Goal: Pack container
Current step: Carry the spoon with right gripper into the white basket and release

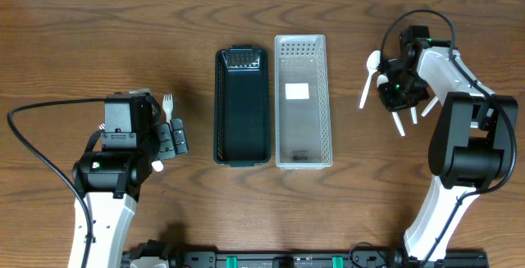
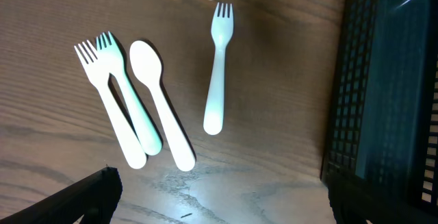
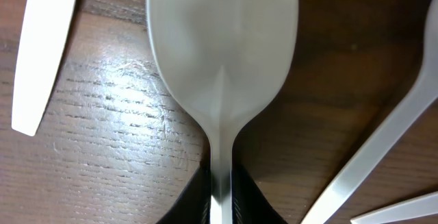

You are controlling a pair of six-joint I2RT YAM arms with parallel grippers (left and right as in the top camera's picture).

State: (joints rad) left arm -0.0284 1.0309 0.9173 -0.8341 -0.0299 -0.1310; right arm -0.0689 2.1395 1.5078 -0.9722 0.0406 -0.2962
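A black basket (image 1: pixel 242 104) and a clear perforated basket (image 1: pixel 302 100) lie side by side at the table's middle. My right gripper (image 3: pixel 220 207) is shut on the handle of a white spoon (image 3: pixel 222 39), low over the wood. In the overhead view the right gripper (image 1: pixel 394 89) hides part of that spoon. My left gripper (image 2: pixel 219 210) is open and empty above the table. Just beyond it lie two white forks (image 2: pixel 113 94), a white spoon (image 2: pixel 161 101) and a third fork (image 2: pixel 217 73). The black basket's wall (image 2: pixel 356 101) is at the right of the left wrist view.
Another white spoon (image 1: pixel 368 78) lies left of the right gripper, and two white handles (image 1: pixel 399 123) stick out below it. In the right wrist view a handle end (image 3: pixel 44 46) lies left and two handles (image 3: pixel 383 142) right. A white label (image 1: pixel 297 91) sits in the clear basket.
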